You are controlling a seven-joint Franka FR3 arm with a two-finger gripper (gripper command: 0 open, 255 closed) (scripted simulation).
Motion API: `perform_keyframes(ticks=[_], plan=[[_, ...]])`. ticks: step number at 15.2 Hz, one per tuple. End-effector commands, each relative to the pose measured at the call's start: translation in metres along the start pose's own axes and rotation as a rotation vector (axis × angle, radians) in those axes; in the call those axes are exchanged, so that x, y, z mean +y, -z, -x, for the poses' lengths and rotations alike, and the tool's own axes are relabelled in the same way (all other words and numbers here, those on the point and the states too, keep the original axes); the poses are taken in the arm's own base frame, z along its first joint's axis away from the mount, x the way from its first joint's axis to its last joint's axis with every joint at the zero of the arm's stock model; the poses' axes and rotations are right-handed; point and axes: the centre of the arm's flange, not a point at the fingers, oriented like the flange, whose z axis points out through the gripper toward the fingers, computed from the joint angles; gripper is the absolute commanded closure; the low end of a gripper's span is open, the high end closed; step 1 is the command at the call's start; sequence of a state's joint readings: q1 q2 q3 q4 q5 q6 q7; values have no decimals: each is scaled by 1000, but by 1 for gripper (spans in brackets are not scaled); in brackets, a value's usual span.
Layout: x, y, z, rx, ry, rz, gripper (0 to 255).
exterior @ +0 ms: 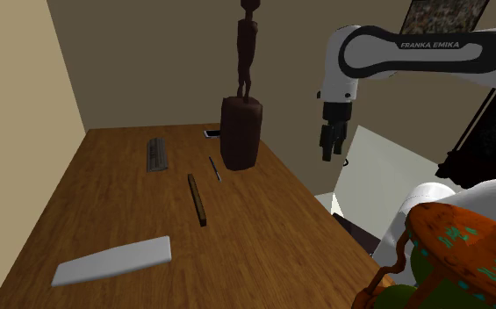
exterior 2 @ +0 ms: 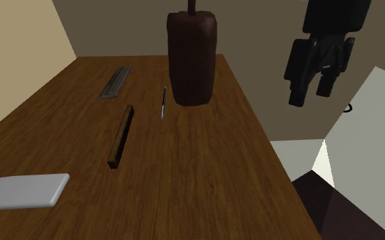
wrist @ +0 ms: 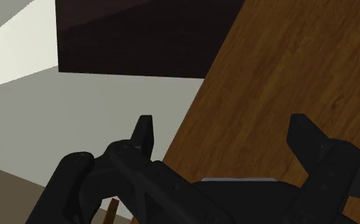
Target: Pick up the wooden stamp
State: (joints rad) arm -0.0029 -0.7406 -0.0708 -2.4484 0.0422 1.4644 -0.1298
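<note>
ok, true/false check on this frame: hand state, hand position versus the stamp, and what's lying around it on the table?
1. The hand is open and empty. True.
2. The hand hangs directly over the tall dark stamp. False: it is in the air past the table edge, to the stamp's right in the second exterior view.
3. A thin pen lies between the stamp and the long dark bar. True.
4. The pale flat slab leans on the stamp. False: it lies flat at that view's lower left, well apart from the stamp.
</note>
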Motion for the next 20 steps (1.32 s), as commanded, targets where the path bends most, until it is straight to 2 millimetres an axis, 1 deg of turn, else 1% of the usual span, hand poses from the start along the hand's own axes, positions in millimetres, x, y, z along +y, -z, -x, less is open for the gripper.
perform_keyframes(ticks=[1, 10, 15, 20], plan=[[0, 0, 0, 0, 0, 0, 0], [-101, -26, -54, 60, -136, 17, 0], [-153, -40, -90, 93, -212, 27, 0], [-202, -53, -130, 127, -288, 37, 0]])
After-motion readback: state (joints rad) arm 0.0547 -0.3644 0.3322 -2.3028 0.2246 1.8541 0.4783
